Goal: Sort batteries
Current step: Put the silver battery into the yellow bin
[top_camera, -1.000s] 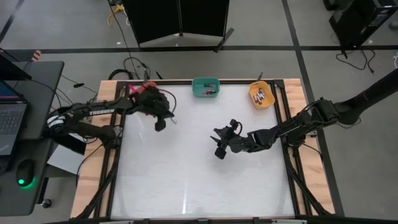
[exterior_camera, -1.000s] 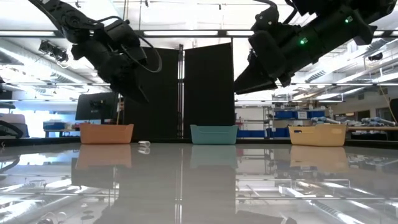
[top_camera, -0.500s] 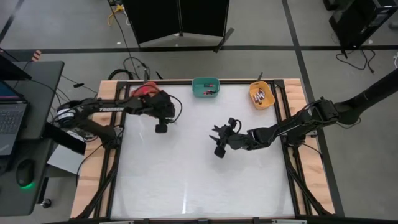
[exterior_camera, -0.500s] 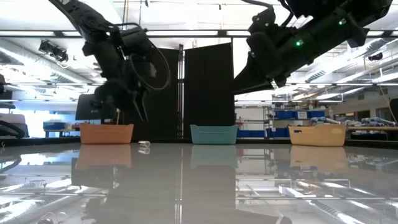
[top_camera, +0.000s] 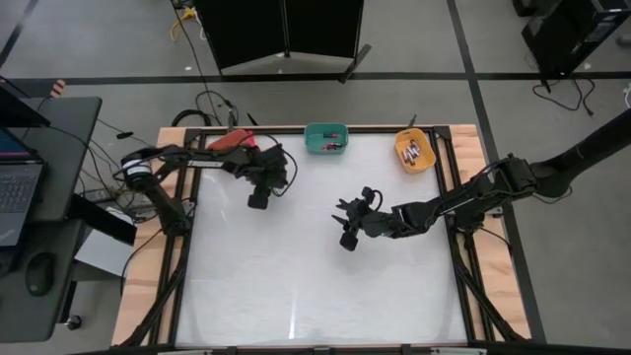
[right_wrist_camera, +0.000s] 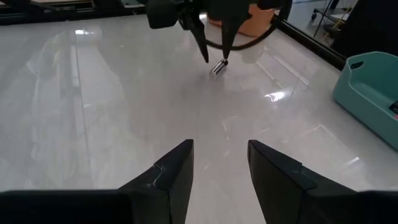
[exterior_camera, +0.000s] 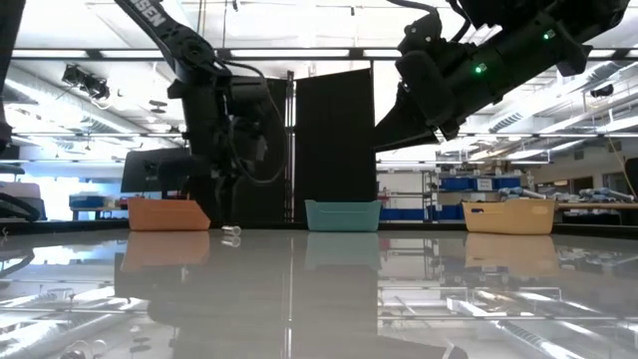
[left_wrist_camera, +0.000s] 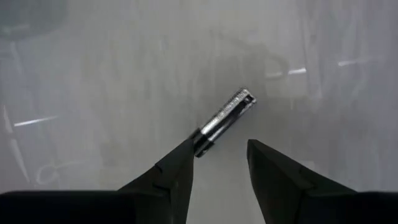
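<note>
Battery (left_wrist_camera: 222, 121) lies beneath left end effector (left_wrist_camera: 219, 151), fingers apart; teal bin (top_camera: 325, 137) nearby.

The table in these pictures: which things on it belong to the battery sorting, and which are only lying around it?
Belong to the job:
- silvery battery lying on the table, under the open left gripper
- batteries in the teal bin and the yellow bin
- orange bin
- open right gripper, mid-table

Just lying about:
- laptop
- mouse
- floor cables

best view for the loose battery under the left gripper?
Left wrist view: the silvery battery lies close up on the table just beyond the open left gripper. Right wrist shows it farther off, low view as a speck, high view hides it.
</note>
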Motion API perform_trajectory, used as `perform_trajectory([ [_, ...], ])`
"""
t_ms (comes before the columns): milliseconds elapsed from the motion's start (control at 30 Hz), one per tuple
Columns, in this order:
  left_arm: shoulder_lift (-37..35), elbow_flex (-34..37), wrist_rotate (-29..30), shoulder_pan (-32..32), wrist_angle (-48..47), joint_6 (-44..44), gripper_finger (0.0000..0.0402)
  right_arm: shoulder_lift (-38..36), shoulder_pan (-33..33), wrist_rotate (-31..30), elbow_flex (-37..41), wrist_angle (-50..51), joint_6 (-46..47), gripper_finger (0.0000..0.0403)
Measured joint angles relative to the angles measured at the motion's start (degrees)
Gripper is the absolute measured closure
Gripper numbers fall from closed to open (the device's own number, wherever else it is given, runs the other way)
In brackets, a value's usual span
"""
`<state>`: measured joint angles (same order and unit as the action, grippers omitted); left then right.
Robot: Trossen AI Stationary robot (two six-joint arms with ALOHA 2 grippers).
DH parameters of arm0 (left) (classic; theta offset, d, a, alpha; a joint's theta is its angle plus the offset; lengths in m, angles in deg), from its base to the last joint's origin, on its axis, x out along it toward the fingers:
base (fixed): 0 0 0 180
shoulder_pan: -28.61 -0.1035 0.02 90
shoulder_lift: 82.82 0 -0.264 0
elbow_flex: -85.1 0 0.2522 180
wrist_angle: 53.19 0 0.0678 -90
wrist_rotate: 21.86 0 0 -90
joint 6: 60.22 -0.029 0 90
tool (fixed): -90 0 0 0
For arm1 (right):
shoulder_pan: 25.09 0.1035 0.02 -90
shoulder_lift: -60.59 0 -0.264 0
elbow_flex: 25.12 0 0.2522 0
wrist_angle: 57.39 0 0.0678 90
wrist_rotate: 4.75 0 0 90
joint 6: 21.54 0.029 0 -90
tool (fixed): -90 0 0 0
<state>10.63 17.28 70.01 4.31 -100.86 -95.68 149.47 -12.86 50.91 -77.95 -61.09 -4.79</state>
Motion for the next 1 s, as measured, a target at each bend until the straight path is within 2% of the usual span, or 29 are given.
perform_trajectory([
  [267,3.78,-0.72,1.47,-0.12,-0.78,-0.95,0.0243,0.00,0.00,0.84,0.00,-0.04,0.12,0.0242],
  [700,3.96,-0.73,0.76,-1.20,-2.78,1.80,0.0245,0.00,0.17,1.13,0.00,-0.17,0.19,0.0244],
  [1000,3.99,-0.58,-1.65,-1.31,-2.42,13.97,0.0245,0.00,0.17,1.44,0.00,-0.32,0.19,0.0245],
])
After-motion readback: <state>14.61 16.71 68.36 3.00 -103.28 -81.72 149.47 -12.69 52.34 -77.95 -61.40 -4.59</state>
